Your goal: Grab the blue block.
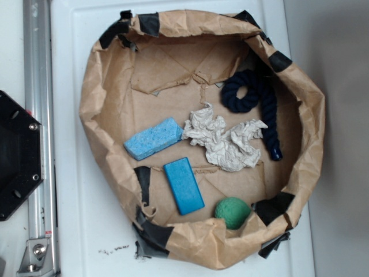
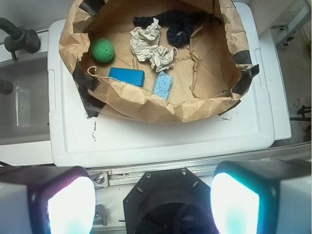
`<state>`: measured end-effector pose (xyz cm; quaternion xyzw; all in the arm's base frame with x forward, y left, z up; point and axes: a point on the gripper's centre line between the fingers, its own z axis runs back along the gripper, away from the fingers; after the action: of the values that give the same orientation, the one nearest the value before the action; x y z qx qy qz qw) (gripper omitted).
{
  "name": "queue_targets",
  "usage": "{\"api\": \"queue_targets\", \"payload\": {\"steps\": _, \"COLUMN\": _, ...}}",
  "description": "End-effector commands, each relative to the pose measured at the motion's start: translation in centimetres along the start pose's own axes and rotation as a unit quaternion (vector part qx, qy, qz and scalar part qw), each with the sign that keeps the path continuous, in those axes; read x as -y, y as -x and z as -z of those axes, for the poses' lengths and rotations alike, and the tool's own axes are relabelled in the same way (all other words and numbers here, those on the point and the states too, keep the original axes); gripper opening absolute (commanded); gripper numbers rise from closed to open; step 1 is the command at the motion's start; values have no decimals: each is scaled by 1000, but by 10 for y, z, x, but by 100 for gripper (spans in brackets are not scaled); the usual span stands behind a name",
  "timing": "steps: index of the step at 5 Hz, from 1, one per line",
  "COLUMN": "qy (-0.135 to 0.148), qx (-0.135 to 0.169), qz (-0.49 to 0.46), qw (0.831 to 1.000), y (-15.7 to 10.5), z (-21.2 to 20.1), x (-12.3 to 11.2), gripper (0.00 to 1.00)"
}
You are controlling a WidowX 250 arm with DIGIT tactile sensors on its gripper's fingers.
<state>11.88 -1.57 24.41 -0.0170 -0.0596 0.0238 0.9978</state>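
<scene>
The blue block (image 1: pixel 183 186) is a smooth, saturated blue slab lying flat on the floor of the brown paper basin (image 1: pixel 92 104), near its front wall. The wrist view shows the blue block (image 2: pixel 126 76) far ahead, between a green ball and a paler sponge. My gripper (image 2: pixel 153 204) hangs over the black robot base, well short of the basin. It is open, with its fingers (image 2: pixel 66 202) wide apart and nothing between them. The exterior view shows no gripper.
Inside the basin lie a pale sky-blue sponge (image 1: pixel 153 138), crumpled white paper (image 1: pixel 225 138), a dark navy rope (image 1: pixel 253 98) and a green ball (image 1: pixel 232 212). The basin sits on a white lid (image 1: pixel 69 202). A metal rail (image 1: pixel 37 115) and the black base (image 1: pixel 17 156) stand at the left.
</scene>
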Motion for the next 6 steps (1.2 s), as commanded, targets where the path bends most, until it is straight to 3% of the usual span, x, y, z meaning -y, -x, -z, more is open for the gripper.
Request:
{"api": "queue_targets", "payload": {"steps": 1, "qy": 0, "qx": 0, "qz": 0, "qw": 1000, "y": 0, "z": 0, "x": 0, "gripper": 100}}
{"api": "queue_targets", "payload": {"steps": 3, "qy": 42, "qx": -32, "qz": 114, "qw": 992, "y": -99, "z": 41, "x": -27, "gripper": 100}}
{"api": "queue_targets", "payload": {"steps": 4, "qy": 80, "qx": -69, "qz": 196, "qw": 975, "y": -136, "z": 76, "x": -17, "gripper": 100}}
{"api": "queue_targets", "payload": {"steps": 5, "qy": 74, "qx": -100, "qz": 278, "qw": 953, "y": -135, "z": 119, "x": 5, "gripper": 100}}
{"api": "queue_targets", "payload": {"steps": 6, "qy": 46, "qx": -106, "qz": 382, "qw": 917, "y": -109, "z": 150, "x": 25, "gripper": 100}}
